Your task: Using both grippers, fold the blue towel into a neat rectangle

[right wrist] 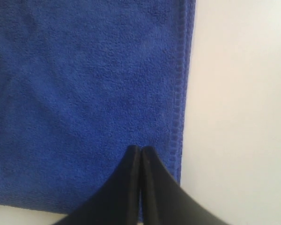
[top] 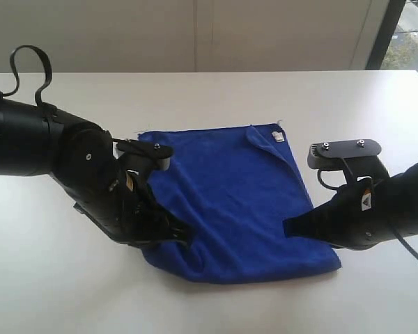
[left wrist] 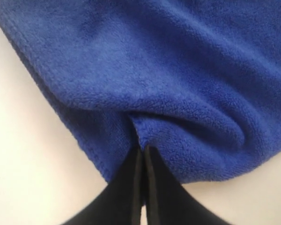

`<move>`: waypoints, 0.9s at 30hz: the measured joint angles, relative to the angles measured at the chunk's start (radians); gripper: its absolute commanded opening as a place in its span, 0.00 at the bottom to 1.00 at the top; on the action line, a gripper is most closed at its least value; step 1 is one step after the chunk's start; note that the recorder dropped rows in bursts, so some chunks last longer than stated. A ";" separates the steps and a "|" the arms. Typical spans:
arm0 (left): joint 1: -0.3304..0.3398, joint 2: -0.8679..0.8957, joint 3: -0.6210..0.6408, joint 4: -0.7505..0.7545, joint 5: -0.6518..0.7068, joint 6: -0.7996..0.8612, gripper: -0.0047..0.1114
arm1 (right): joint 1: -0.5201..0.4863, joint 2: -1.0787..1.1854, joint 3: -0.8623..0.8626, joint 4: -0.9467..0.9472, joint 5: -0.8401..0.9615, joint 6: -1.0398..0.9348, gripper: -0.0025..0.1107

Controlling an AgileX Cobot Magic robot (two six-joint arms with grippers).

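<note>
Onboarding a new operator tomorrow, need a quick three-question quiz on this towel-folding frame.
1. True or false: the towel lies fully flat on the table, with no corner turned over.
2. The right end effector has its jaws: A) wide open B) shut C) out of view.
3. Fill in: cloth bunches up at the tips of the ___ end effector.
Key: 1 false, the far corner by the white tag is folded over. 2 B. 3 left end effector.
</note>
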 measured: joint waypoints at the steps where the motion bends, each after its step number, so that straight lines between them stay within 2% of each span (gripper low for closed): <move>1: 0.000 0.000 0.000 -0.002 -0.013 0.000 0.04 | 0.000 0.000 0.000 0.000 0.000 0.000 0.02; 5: 0.000 0.000 0.000 -0.004 -0.034 0.000 0.09 | 0.000 0.000 0.000 0.000 0.000 0.000 0.02; 8: 0.000 0.000 0.000 -0.004 -0.040 0.000 0.23 | 0.000 0.000 0.000 0.000 0.000 0.000 0.02; 9: 0.000 0.000 0.000 -0.004 -0.044 0.000 0.33 | 0.000 0.000 0.000 0.000 0.000 0.000 0.02; 11: 0.000 0.000 0.000 -0.004 -0.050 0.000 0.46 | 0.000 0.000 0.000 0.000 0.000 0.000 0.02; 13: 0.000 0.000 0.000 -0.004 -0.052 -0.002 0.51 | 0.000 0.000 0.000 0.000 0.000 0.000 0.02; 27: 0.000 0.053 0.000 -0.010 -0.090 -0.002 0.53 | 0.000 0.000 0.000 0.000 -0.002 0.000 0.02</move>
